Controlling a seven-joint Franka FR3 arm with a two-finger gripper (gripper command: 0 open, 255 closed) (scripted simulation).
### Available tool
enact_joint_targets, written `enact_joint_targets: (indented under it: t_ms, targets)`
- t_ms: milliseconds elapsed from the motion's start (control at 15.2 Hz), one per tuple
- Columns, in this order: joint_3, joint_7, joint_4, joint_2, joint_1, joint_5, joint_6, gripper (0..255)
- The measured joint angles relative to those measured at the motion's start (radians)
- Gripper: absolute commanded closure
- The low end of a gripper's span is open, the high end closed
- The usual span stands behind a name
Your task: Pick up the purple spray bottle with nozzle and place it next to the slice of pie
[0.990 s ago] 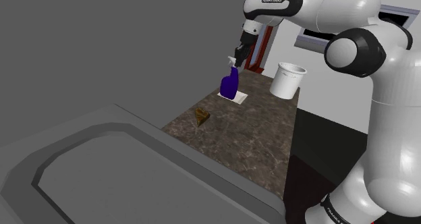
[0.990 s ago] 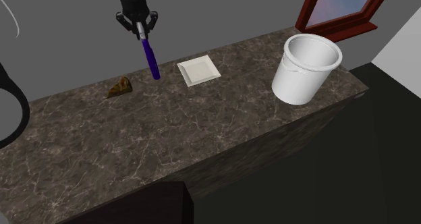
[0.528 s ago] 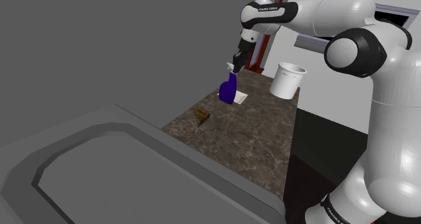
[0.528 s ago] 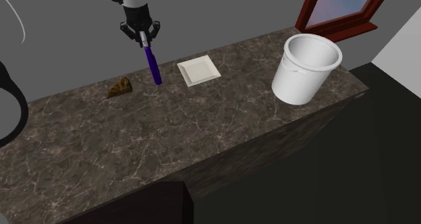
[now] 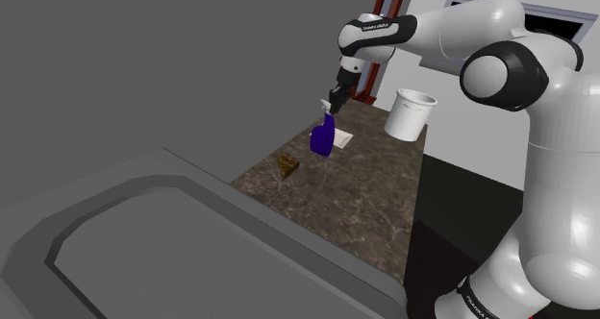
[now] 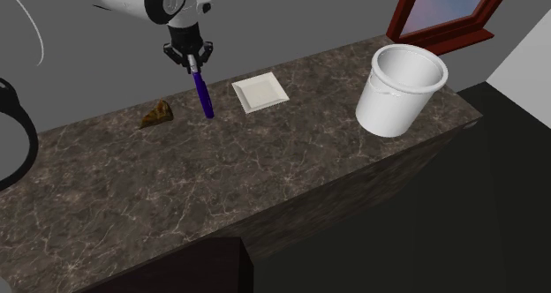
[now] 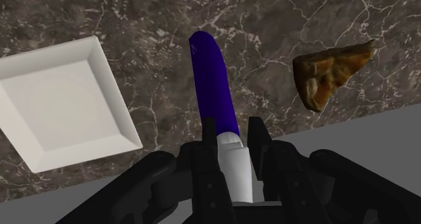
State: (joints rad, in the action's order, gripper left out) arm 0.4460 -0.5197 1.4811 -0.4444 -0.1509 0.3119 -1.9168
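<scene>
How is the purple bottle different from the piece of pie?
The spray bottle is purple with a white top, long and slim; the pie slice is brown, a short wedge. The spray bottle is clasped at its top by the gripper; the pie slice lies flat on the counter and nothing touches it. Both are at the same dark marbled counter, close to each other.

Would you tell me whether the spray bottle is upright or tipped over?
Upright: the spray bottle hangs from the gripper, shut on its white top, purple base pointing down at the counter.
</scene>
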Motion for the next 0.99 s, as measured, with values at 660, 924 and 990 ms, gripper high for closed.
enact_joint_targets:
  t_ms: [660, 924, 990]
  targets:
    - [-0.001, -0.002, 0.018, 0.001, -0.003, 0.001, -0.018, 0]
    - [-0.001, -0.002, 0.018, 0.001, -0.003, 0.001, -0.018, 0]
    - [0.0, -0.001, 0.006, 0.003, -0.001, -0.001, -0.004, 0]
